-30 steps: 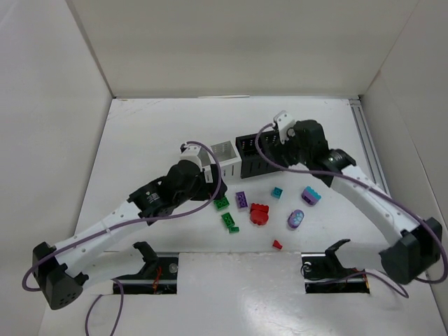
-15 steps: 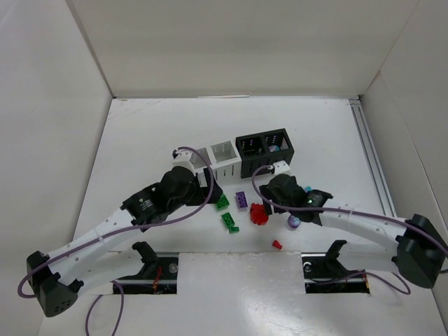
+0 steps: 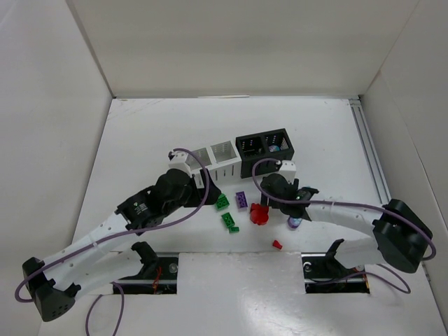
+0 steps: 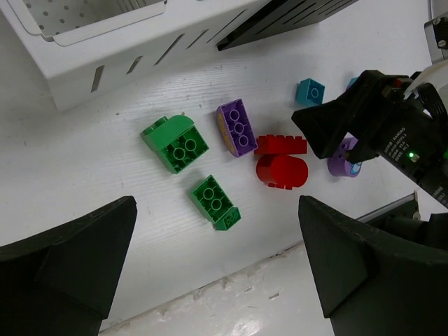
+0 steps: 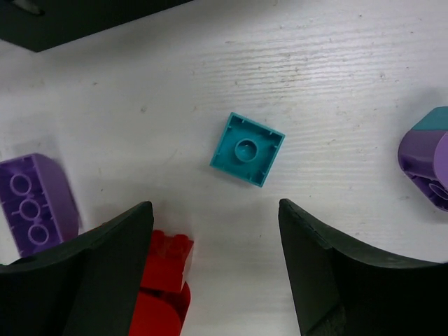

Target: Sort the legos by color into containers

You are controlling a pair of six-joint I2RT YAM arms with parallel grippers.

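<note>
Right gripper (image 5: pixel 213 231) dropped from black bin (image 3: pixel 246 168) — jaws parted (empty) above teal brick (image 5: pixel 247 149); left gripper (image 4: pixel 218 241) gapes.

White-black arms (image 3: pixel 98 234), purple cables (image 3: pixel 208 183).

Green, purple, red, teal legos (image 3: pixel 241 199) scattered before white container (image 3: pixel 227 170), black container (image 3: pixel 250 166)

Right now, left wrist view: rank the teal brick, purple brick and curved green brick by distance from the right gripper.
1. teal brick, right beside the right gripper
2. purple brick, mid-row
3. curved green brick, beyond the purple one
</note>
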